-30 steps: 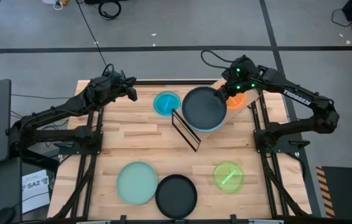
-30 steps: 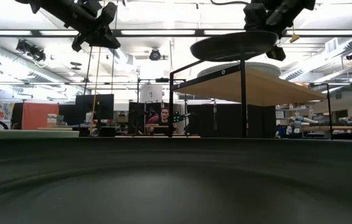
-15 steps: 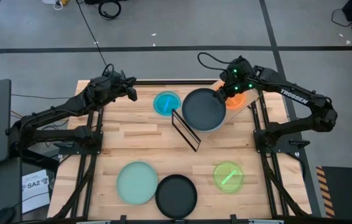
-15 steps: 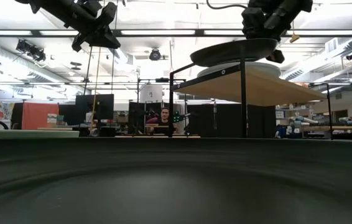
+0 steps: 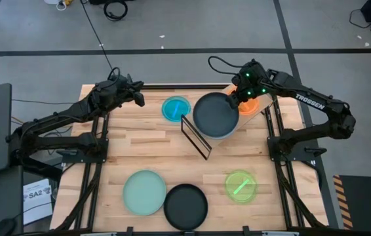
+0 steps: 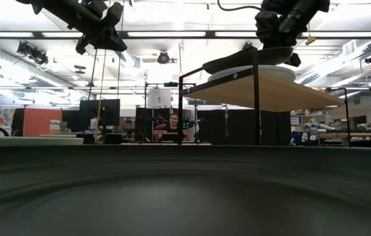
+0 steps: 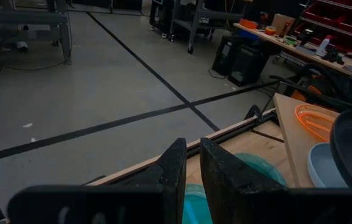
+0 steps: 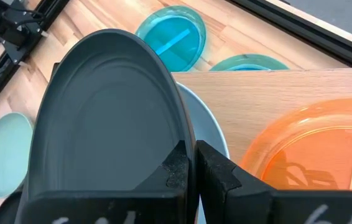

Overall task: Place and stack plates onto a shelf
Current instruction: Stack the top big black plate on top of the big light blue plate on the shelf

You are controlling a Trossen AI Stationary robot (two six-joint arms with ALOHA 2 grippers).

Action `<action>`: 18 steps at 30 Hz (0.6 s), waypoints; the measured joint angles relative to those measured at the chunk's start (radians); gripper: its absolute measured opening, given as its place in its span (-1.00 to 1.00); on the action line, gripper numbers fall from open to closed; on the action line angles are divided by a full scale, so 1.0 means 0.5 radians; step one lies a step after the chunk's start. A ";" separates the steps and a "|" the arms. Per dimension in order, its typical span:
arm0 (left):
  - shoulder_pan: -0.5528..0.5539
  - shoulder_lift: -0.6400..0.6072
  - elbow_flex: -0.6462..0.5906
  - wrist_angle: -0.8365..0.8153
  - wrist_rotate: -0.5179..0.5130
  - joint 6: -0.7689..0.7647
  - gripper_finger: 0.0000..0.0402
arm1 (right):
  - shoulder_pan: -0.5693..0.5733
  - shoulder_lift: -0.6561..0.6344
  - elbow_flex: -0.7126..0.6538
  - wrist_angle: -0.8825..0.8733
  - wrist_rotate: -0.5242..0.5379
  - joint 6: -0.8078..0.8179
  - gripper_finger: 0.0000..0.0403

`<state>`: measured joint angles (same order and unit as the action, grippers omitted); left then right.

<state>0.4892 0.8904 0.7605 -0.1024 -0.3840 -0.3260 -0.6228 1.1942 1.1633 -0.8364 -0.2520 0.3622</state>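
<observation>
Shelf [image 5: 259, 108]: right gripper [image 5: 236, 98] clamps dark plate [image 5: 215, 115] (tilted, near edge lower); left gripper [image 5: 137, 96] part open.

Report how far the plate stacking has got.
Done: an orange plate and a light blue plate lie on the shelf. In hand: the right tool grips a dark plate, tilted over the light blue one. Left: teal, mint, black and lime plates on the table. The left tool waits.

Bright, even light falls from ceiling strip lamps [image 6: 172, 34], which glare white in the low view. There the black plate [image 6: 185, 190] is a dark, blurred band. From above, the counter is sharp, with soft shadows.
</observation>
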 joint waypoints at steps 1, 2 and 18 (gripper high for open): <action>0.000 0.000 0.000 0.000 0.001 0.000 -0.74 | 0.000 0.000 0.000 0.000 0.000 0.000 -0.87; 0.000 0.000 0.000 0.000 0.000 0.000 -0.74 | 0.000 0.000 0.000 0.001 0.000 0.000 -0.87; 0.000 0.000 0.000 0.000 0.001 0.000 -0.74 | 0.000 0.000 0.000 0.001 0.001 -0.013 -0.76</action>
<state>0.4892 0.8906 0.7605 -0.1024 -0.3836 -0.3260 -0.6228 1.1942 1.1633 -0.8360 -0.2516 0.3557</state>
